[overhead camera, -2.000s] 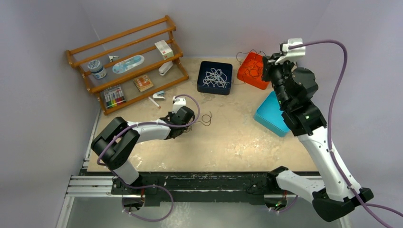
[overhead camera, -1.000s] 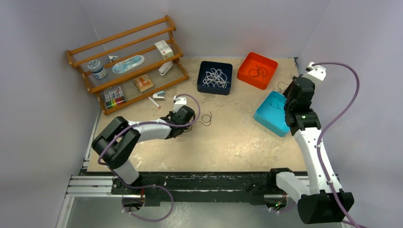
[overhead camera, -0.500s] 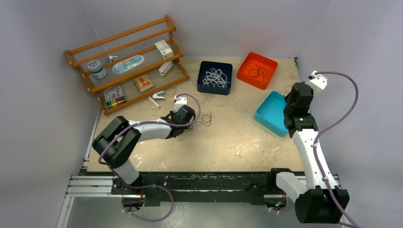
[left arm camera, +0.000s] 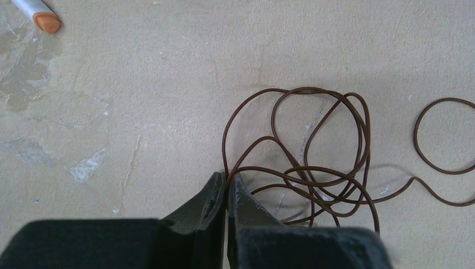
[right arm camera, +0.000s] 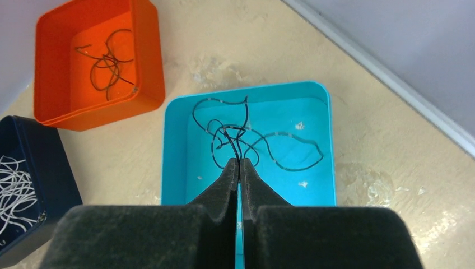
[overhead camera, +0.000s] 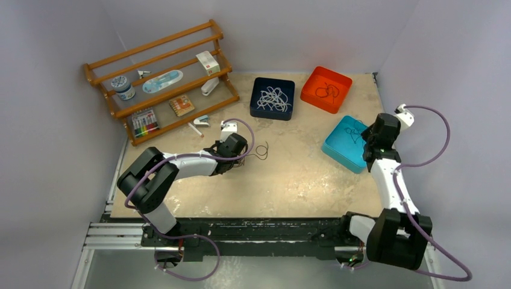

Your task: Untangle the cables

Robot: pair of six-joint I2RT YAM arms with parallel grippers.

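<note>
The right gripper is clenched on a strand of the thin black looping cable, whose coils spread just ahead of it over the shallow cyan plastic tray. A clean drop likely means letting go only once every loop sits within the walls. The left gripper is clamped on the thin brown looped cable, which lies ahead and to its right on the beige counter.

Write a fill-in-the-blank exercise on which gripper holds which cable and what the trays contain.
The brown cable on the table is pinched by the ____ gripper.
The dark cable over the turquoise tray is held by the ____ gripper.
The navy tray holds only ____ cables.
Missing words: left, right, white.
</note>
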